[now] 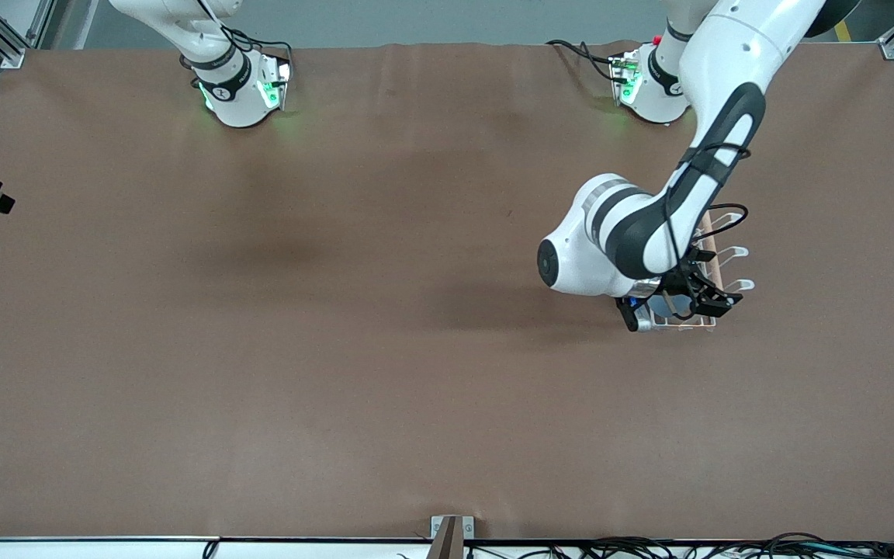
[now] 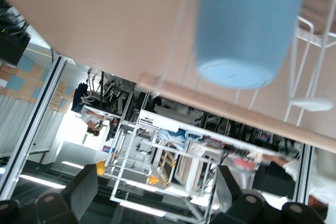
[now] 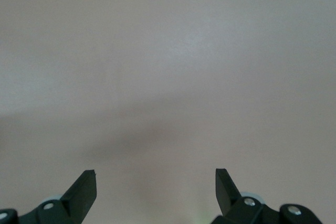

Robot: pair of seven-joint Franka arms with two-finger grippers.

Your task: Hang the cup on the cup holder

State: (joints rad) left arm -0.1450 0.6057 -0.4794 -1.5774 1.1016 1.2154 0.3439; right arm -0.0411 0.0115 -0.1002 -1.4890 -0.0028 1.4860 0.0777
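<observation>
Left wrist view showed the cup (image 2: 247,24) hanging mouth-down on the holder (image 2: 310,103), free of the left gripper (image 2: 157,195), whose jaws stood spread; the right gripper (image 3: 156,190) waited, jaws spread, over bare table (image 1: 261,349)

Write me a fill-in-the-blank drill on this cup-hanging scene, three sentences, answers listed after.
1. The cup hanging on the cup holder is light ____.
2. The left gripper, beside the cup holder, has its fingers ____.
3. The rod along the holder's top is made of ____.

Missing words: blue; open; wood
</observation>
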